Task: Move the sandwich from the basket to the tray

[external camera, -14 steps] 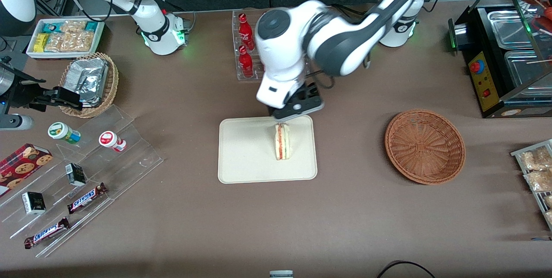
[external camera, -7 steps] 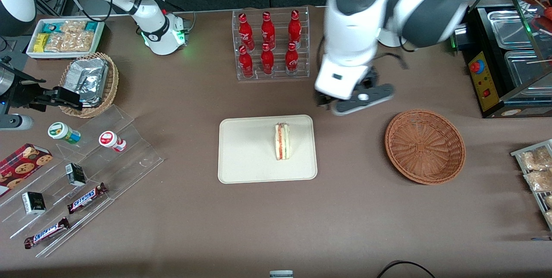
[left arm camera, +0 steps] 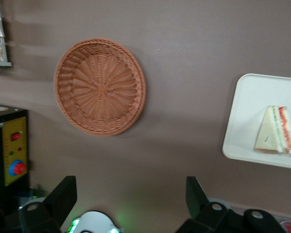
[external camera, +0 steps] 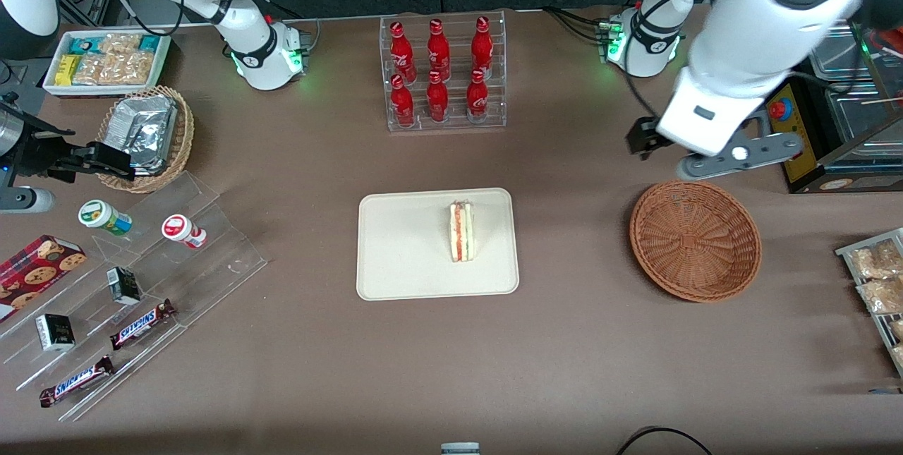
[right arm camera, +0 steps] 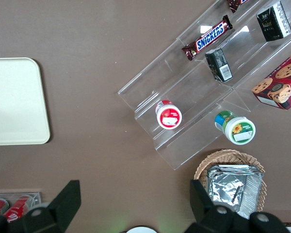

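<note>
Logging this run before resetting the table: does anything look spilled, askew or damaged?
Nothing stands out. The sandwich lies intact on the tray, the basket sits upright and empty, and the gripper hangs open above the table, farther from the front camera than the basket, holding nothing.

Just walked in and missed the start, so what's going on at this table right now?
The sandwich lies on the cream tray, and the reddish-brown basket holds nothing. The left arm's gripper is open and holds nothing, raised above the table beside the basket, farther from the front camera than it. Nothing is touching the sandwich.
</note>
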Robot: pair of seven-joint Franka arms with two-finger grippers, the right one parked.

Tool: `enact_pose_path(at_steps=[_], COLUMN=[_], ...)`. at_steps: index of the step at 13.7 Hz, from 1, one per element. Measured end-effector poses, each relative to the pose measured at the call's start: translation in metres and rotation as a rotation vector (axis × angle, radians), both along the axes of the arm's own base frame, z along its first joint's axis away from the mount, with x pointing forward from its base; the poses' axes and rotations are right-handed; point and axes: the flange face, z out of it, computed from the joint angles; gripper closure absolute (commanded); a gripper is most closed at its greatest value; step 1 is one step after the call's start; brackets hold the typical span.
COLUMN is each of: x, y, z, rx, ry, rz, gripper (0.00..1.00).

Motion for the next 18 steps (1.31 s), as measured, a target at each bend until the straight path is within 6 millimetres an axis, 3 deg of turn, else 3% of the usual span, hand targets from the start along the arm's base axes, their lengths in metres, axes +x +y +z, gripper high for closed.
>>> enact_pose_path(at_steps=[6, 11, 13, 18], x=[-0.005, -0.028, -0.043, -0.080], y=[0.119, 0.203, 0.215, 0.211], z=[0.039, 0.066, 0.071, 0.067], rx=[-0.068, -0.109, -0.114, -0.115], ry=[0.030, 0.032, 0.032, 0.051], rz=[-0.090, -0.136, -0.139, -0.146], gripper=[0.01, 0.01, 0.01, 0.01])
